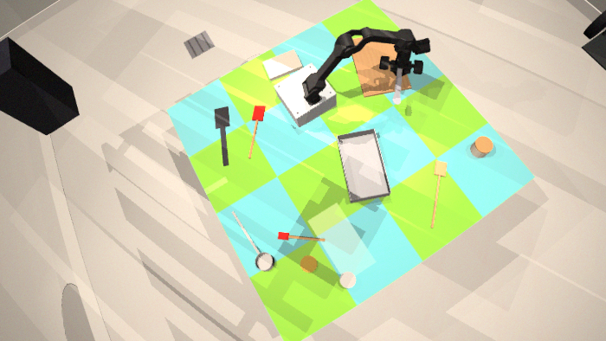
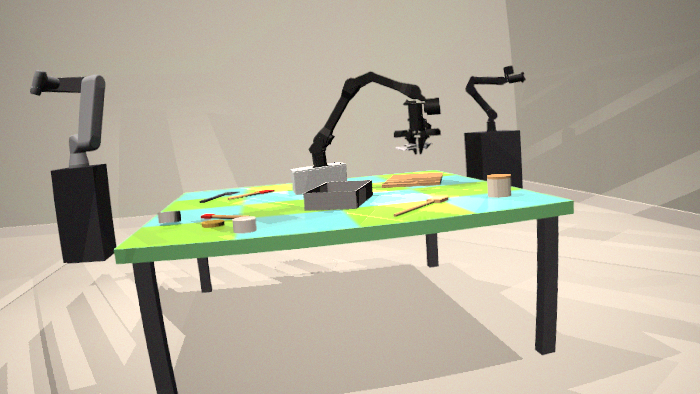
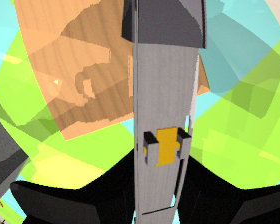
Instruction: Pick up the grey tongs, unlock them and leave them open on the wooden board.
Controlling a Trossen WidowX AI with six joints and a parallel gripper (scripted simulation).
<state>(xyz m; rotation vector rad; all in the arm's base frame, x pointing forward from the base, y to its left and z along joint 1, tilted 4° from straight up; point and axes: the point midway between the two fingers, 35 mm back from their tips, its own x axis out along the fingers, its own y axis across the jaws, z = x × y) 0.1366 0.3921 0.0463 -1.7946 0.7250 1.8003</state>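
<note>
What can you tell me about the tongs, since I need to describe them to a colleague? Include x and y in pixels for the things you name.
The grey tongs [image 1: 397, 85] [image 2: 407, 148] [image 3: 163, 90] look metallic, with long flat arms lying close together, a darker, wider end piece and a yellow block between two small dark-and-grey brackets. Clamped in the gripper [image 1: 401, 65] [image 2: 418, 151], they hang roughly level above the wooden board [image 1: 370, 68] [image 2: 412, 180] [image 3: 51, 65], one end reaching past its edge. I cannot tell whether the lock is engaged.

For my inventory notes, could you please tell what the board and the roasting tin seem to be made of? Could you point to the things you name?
Wooden board [image 1: 373, 73] [image 2: 412, 180] [image 3: 46, 65]: wood, matt, judging by its orange-brown colour and darker grain streaks.
Roasting tin [image 1: 366, 167] [image 2: 330, 200]: probably metal, dull grey, with thin straight walls; painted or plastic is possible.
</note>
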